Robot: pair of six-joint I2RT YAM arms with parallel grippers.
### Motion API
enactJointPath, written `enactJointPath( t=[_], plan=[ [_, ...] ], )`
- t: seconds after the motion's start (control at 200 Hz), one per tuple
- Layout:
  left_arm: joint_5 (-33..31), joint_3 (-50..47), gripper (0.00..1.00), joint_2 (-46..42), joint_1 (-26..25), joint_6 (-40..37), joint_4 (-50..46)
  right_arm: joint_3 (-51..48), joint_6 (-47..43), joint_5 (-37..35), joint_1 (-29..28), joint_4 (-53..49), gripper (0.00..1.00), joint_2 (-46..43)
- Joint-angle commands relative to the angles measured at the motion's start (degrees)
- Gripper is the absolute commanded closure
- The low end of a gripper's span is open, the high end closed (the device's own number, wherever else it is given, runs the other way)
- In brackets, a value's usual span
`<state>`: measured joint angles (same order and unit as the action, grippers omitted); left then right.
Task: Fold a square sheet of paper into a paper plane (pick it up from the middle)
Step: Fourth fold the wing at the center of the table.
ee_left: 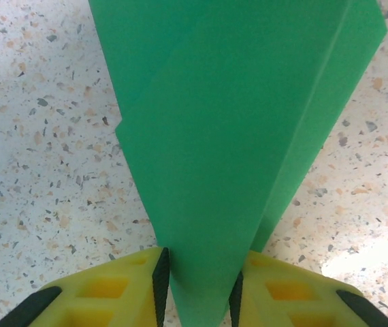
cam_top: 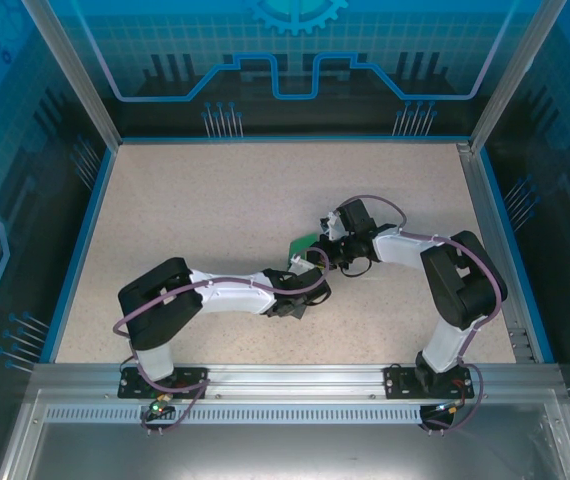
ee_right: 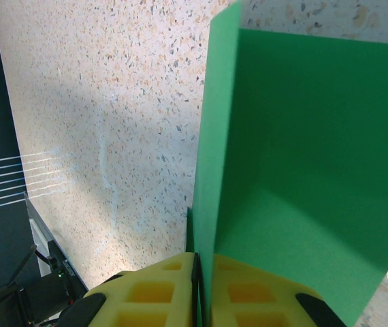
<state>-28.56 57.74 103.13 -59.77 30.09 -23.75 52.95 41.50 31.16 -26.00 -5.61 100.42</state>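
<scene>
Your right tool (ee_right: 201, 264) is pinched tight on the green paper (ee_right: 303, 170), seemingly steadying it for creasing; your left tool (ee_left: 199, 272) straddles its narrow end, grip unclear.

Inventory:
- 2 arms: left arm (cam_top: 225, 290), right arm (cam_top: 445, 270).
- 2 pincers, 1 per arm: left pincer (ee_left: 199, 286), right pincer (ee_right: 199, 279).
- Yellow fingers (ee_left: 126, 289): 2 per pincer, 4 total.
- Black pads (ee_left: 161, 283): 2 seen in the left wrist view.
- Purple cables (cam_top: 118, 325): 1 per arm, 2 total.
- Base mounts (cam_top: 162, 381): 2.
- 1 green paper plane (ee_left: 235, 136), a single piece.
- 1 speckled surface (cam_top: 215, 200).
</scene>
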Motion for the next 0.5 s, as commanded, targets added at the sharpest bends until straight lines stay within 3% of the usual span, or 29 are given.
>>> enactJointPath(
  t=[0.0,0.37,0.495],
  plan=[
    [-1.82,0.27,0.68,-0.16,-0.26,0.67,-0.89,1.18,-0.71,1.35,-0.9,-1.71,0.88,0.65],
    [-1.76,0.09,0.64,-3.05,-0.26,-0.15,0.45,0.91,-0.83,1.17,-0.9,-1.6,0.88,0.91],
    [-1.66,0.14,0.68,-2.69,-0.26,-0.21,0.57,0.88,-0.81,1.16,-0.9,-1.51,0.88,1.18]
  ],
)
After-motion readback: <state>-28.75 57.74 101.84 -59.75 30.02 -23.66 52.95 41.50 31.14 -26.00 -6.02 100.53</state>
